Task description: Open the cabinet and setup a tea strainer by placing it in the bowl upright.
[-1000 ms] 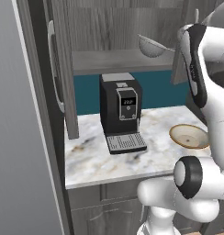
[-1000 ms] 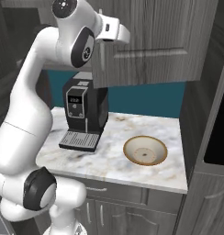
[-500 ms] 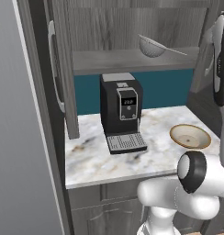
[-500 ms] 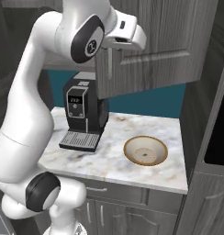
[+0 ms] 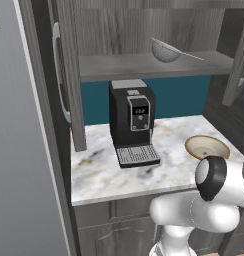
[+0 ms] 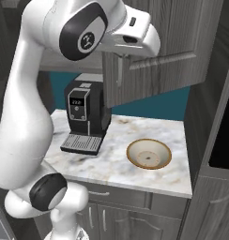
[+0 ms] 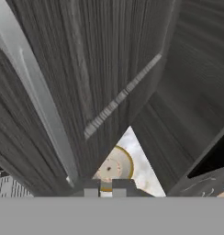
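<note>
Looking from the left base camera, you have the cabinet [image 5: 144,35] open, its left door [image 5: 69,75] swung out edge-on with the long silver handle [image 5: 58,75] facing you, and only a strip of the right door showing at the frame's right edge. On the inner shelf [image 5: 144,65] the tea strainer [image 5: 166,50] lies toward the right, dome down and tilted, its thin handle running right along the shelf. Below it the black coffee machine [image 5: 134,127] stands on the marble worktop [image 5: 109,165]; its small display is lit, but you cannot read the figures. To the right, the bowl [image 5: 206,146] rests on the worktop, its near edge cut off by the robot's own joint.

From the right base camera, the right door [image 6: 158,51] stands swung out toward you and hides the strainer completely. The arm's hand sits high beside the door's inner edge; the end effector's fingers are hidden behind it there. The bowl [image 6: 149,153] lies in full sight, well apart from the coffee machine [image 6: 86,119], with a small dark mark in its pale inside.

In the hand camera, the end effector [image 7: 104,187] shows two fingertips [image 7: 91,188] close together with nothing between them, so it reads as nearly closed and empty. Dark wood grain and a silver bar handle [image 7: 36,105] crowd the view, and the bowl [image 7: 116,165] peeks through below.
</note>
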